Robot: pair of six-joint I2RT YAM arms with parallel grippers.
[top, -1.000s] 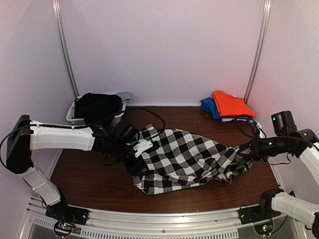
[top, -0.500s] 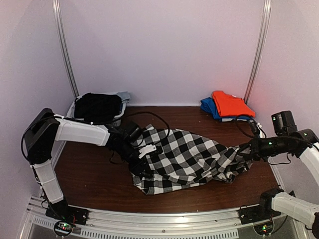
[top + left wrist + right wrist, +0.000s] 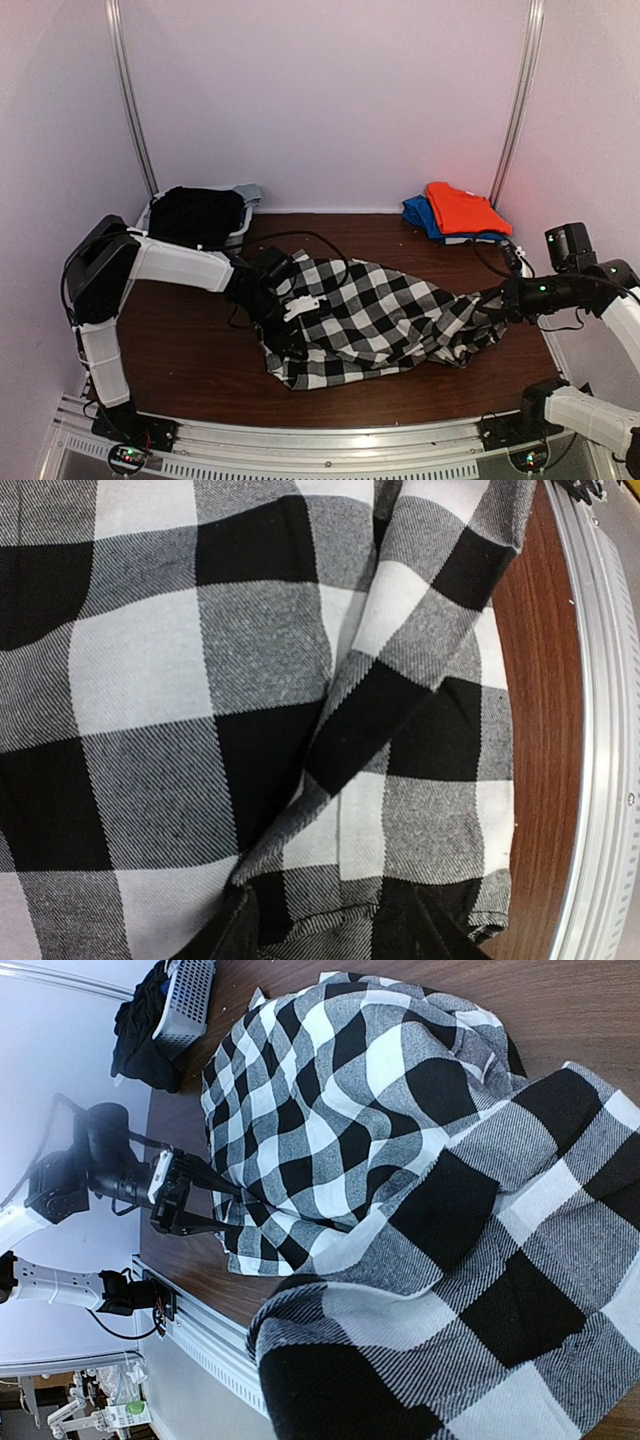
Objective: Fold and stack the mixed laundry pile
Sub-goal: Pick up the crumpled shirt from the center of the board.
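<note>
Checked garment (image 3: 375,320) — spread mid-table, near front edge. Left gripper (image 3: 292,342) has swung further in over its left hem since a second ago, grip unreadable; right gripper (image 3: 487,303) unmoved, seemingly clamped on right end — spreading continues, folding not begun.

Soft even light, sharp focus

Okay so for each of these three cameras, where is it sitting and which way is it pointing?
Top external: above and behind the bases, looking down the table; shows both arms, checked shirt, basket, orange-red garment.
Left wrist: pressed close over the checked shirt; dark fingertips at the bottom, aluminium table rail on the right.
Right wrist: low at the shirt's right end, facing the left gripper.
All three share the shirt.
</note>
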